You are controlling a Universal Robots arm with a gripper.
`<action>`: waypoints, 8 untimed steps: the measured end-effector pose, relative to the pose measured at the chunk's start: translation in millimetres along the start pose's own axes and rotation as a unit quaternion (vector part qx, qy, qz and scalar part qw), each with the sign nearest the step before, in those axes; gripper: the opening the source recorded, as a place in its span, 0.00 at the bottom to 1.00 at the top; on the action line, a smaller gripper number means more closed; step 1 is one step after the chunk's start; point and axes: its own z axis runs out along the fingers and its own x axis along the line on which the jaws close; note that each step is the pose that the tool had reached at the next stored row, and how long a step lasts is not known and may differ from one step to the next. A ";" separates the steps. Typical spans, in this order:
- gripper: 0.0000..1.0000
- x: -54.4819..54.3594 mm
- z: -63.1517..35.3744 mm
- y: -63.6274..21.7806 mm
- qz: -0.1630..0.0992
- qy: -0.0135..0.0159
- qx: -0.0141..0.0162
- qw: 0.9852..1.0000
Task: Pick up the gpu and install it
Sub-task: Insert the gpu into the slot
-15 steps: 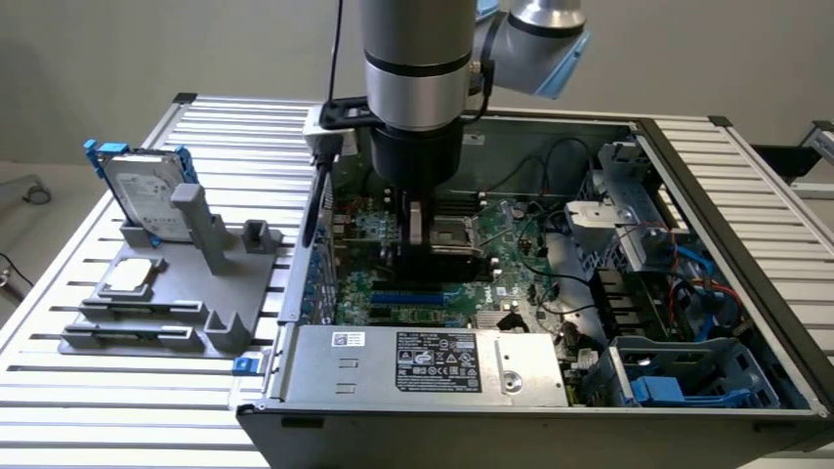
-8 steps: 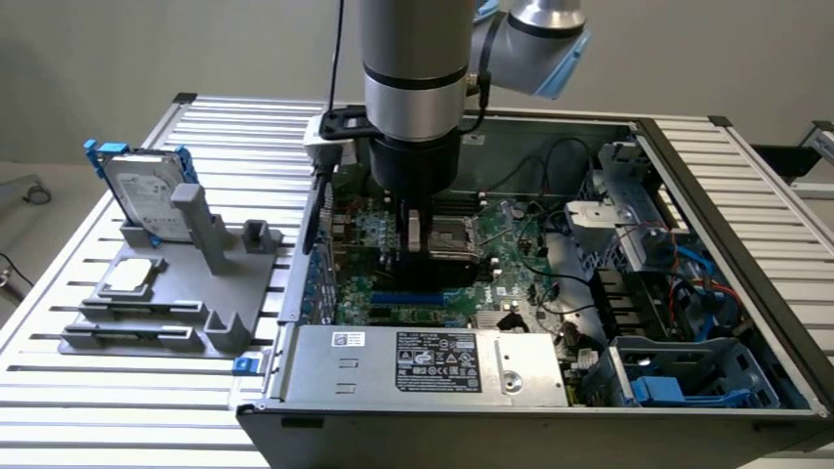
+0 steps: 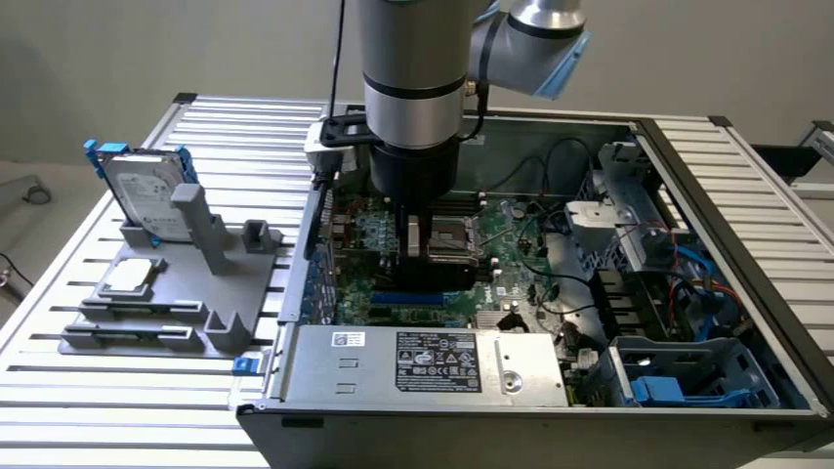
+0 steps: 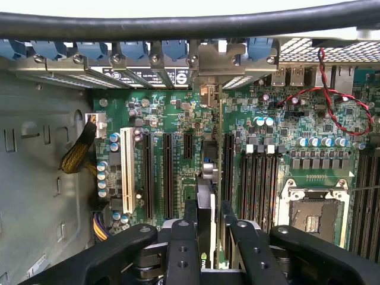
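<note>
The gpu (image 4: pixel 206 189) stands edge-on, clamped within the end effector (image 4: pixel 209 224).

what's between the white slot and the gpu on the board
In the wrist view, three empty black slots lie between the white slot and the gpu that the gripper holds.

No wording can be made out from here. The power supply (image 3: pixel 326 376), at the near end, carries a black-and-white label (image 3: pixel 438 362) crowded with small symbols and print too fine to read. The gpu (image 4: pixel 205 205) bears a small green mark (image 4: pixel 205 256), possibly a logo.
</note>
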 end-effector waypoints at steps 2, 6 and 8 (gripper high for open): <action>0.26 0.0 0.1 0.0 0.000 0.000 0.000 1.000; 0.26 0.0 0.8 0.1 0.000 0.000 0.000 1.000; 0.26 0.1 1.2 0.2 0.000 -0.001 0.000 1.000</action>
